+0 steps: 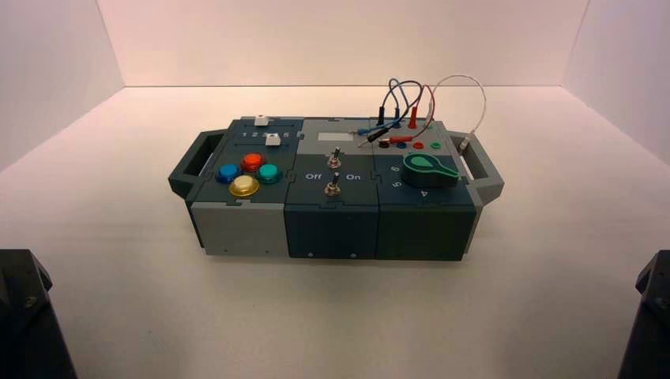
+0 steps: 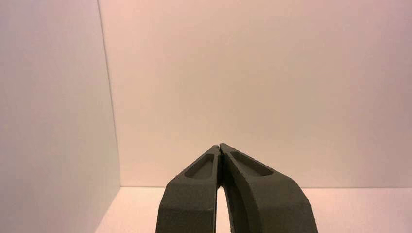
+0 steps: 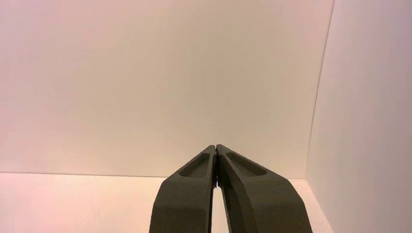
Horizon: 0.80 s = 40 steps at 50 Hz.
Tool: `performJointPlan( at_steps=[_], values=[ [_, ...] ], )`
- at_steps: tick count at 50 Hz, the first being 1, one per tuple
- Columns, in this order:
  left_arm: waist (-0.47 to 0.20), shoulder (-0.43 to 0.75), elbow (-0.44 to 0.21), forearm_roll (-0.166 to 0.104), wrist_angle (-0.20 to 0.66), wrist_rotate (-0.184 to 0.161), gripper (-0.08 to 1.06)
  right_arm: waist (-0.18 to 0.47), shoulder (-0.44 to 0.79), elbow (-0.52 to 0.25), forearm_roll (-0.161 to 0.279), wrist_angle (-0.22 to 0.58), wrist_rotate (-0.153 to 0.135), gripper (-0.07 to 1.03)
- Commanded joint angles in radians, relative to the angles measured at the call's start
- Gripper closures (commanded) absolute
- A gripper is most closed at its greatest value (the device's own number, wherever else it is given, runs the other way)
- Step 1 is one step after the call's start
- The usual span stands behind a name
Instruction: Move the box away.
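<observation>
Both grippers [image 2: 219, 145] [image 3: 216, 146] closed, off the box [image 1: 332, 229] – 1 handle [image 1: 483, 167] gripped late could skew it.

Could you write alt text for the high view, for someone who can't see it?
A wide, low teal and grey box with a handle at each end sits on a pale table. It bears four round buttons at left, two metal toggle switches mid-box, and a green knob and looping wires at right. Dark robot arms edge in at both lower corners.
</observation>
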Motion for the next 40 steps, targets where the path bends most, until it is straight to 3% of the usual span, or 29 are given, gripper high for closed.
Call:
performJointPlan(
  at_steps=[1,40],
  values=[
    [-0.003,0.011,-0.026,-0.002,-0.009,0.0,1.0,-0.002,0.017,-0.035,0.003,-0.002,0.002,0.99],
    [-0.005,0.005,-0.031,0.0,0.028,0.003,1.0,0.021,0.048,-0.046,0.003,0.012,0.005,0.99]
  ],
)
